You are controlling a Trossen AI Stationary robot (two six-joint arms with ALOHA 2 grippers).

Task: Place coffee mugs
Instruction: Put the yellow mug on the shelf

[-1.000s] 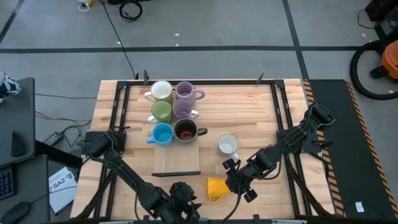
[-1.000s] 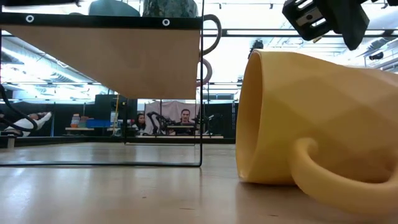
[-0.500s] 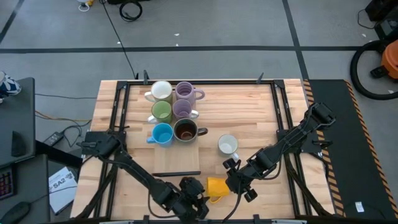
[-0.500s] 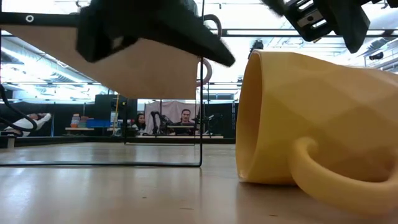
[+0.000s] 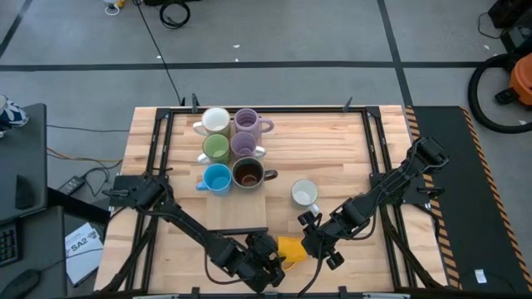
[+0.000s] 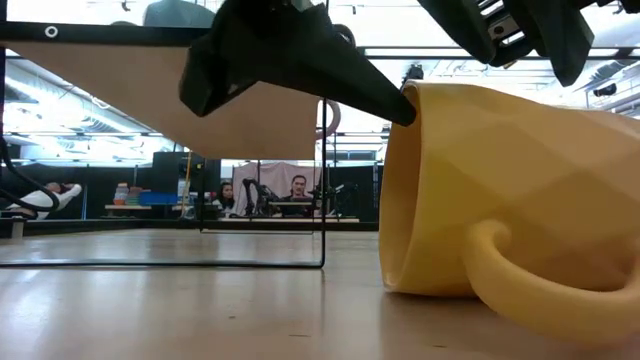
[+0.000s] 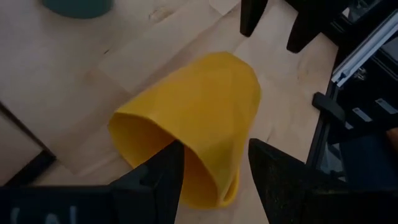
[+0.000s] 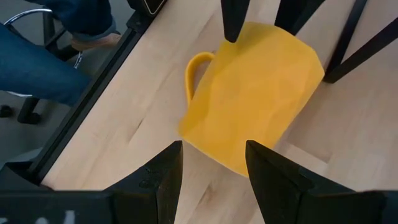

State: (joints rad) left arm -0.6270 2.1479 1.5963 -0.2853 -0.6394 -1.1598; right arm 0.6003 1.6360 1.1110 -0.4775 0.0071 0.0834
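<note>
The yellow mug [image 5: 291, 249] lies tipped on its side near the front edge of the wooden surface [image 5: 332, 149], and both arms have closed in on it. The left hand [image 7: 214, 162] is at the mug's open mouth with its fingers spread, one finger reaching inside the rim and the other outside the wall, gripping nothing yet. The right hand [image 8: 211, 165] hangs just above the mug's body from the other side, fingers wide apart and empty.

I'd say the step in hand is picking up this fallen mug so it can join the others. The next move looks to call for the left hand to pinch the rim firmly, then lift and turn the mug upright; the right hand is close enough that the two could get in each other's way.

Farther back, six mugs stand on a raised board [image 5: 241, 208]: a white one [image 5: 216, 121], two purple [image 5: 247, 121], a green [image 5: 216, 149], a blue [image 5: 217, 178] and a dark brown one [image 5: 248, 174]. Another white mug [image 5: 304, 193] stands alone on the surface to the right of the board. The tipped mug looks empty; I cannot tell whether the others hold anything.
</note>
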